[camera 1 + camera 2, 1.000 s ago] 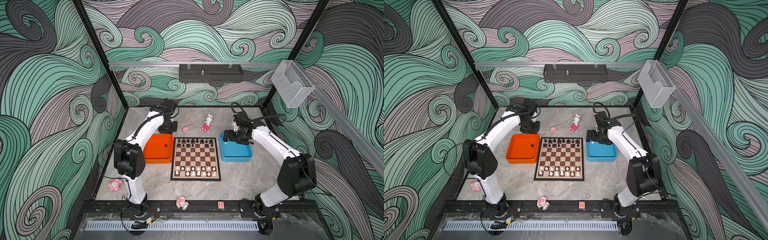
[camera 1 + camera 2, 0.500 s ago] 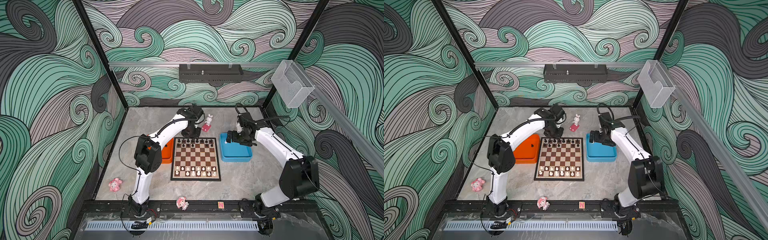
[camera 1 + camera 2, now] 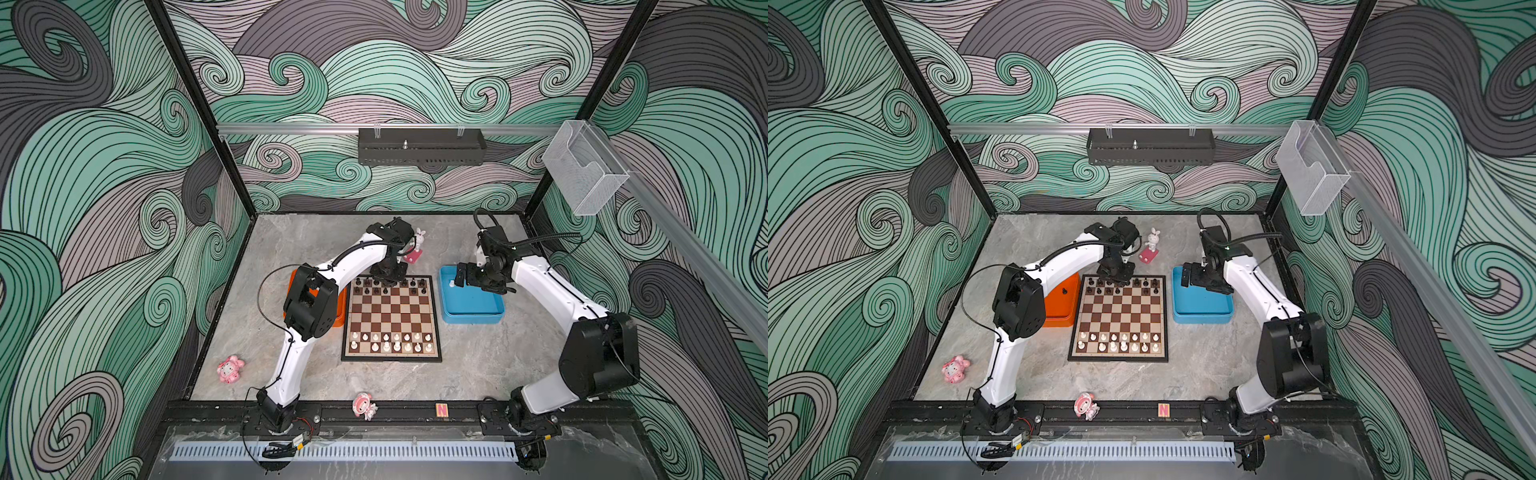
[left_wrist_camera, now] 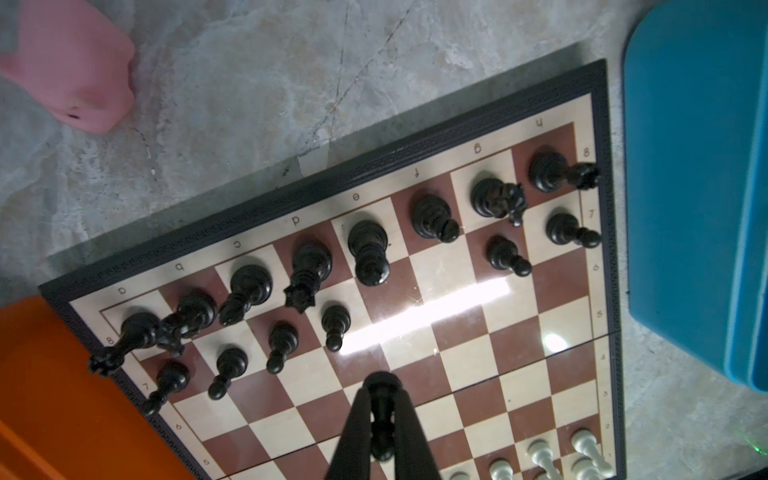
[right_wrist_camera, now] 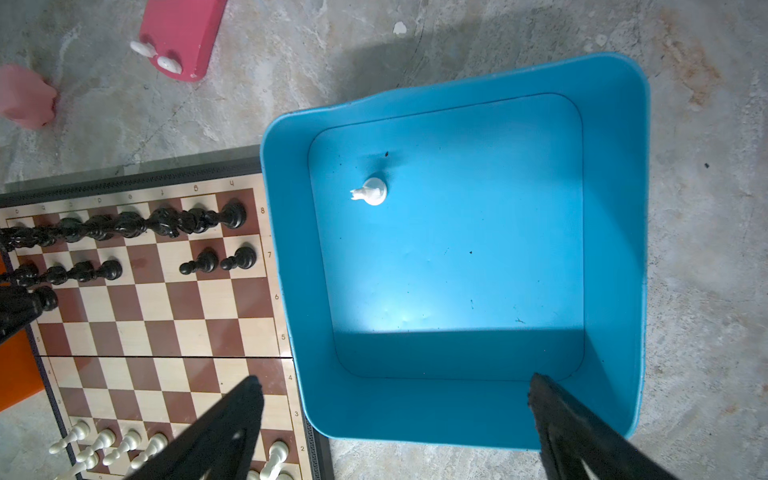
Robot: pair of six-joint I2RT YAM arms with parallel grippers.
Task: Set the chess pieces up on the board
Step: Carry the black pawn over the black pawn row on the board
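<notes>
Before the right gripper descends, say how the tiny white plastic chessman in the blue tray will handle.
Probably very light: the tiny white plastic chessman is small against the blue tray. Its smooth plastic may slip. Round base: likely rolls if knocked.

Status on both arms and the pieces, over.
Left gripper shut on black pawn above board. Right gripper open over blue tray, one white piece inside. Two seventh-row squares vacant; nothing blocking.
</notes>
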